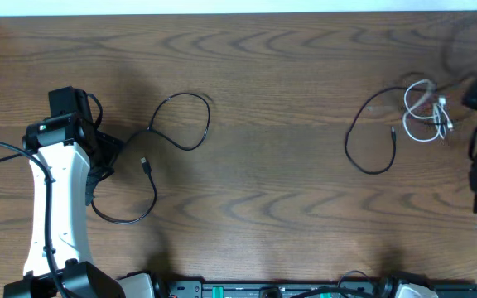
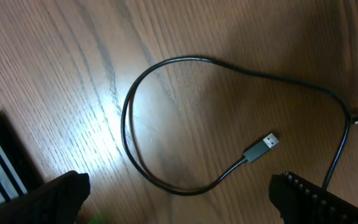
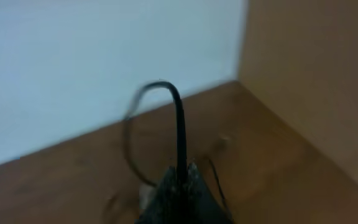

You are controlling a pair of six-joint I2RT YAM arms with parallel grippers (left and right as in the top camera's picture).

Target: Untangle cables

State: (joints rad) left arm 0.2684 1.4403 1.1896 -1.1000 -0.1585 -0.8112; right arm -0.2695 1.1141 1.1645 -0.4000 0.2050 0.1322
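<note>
Left end effector [image 2: 179, 183], spread open, hovers over a looped black cable [image 2: 129, 124] on the desk [image 2: 48, 56]. Right end effector [image 3: 180, 182] pinches a second black cable [image 3: 179, 118], which rises from its tips.

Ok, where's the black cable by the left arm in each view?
Overhead: left side, black cable looping beside the left arm, USB plug mid-loop.
Left wrist: centre frame, its loop and USB plug above the open left gripper.
Right wrist: not in it; the right gripper pinches another black cord.
Shared landmark: the USB plug, overhead and left wrist.
</note>
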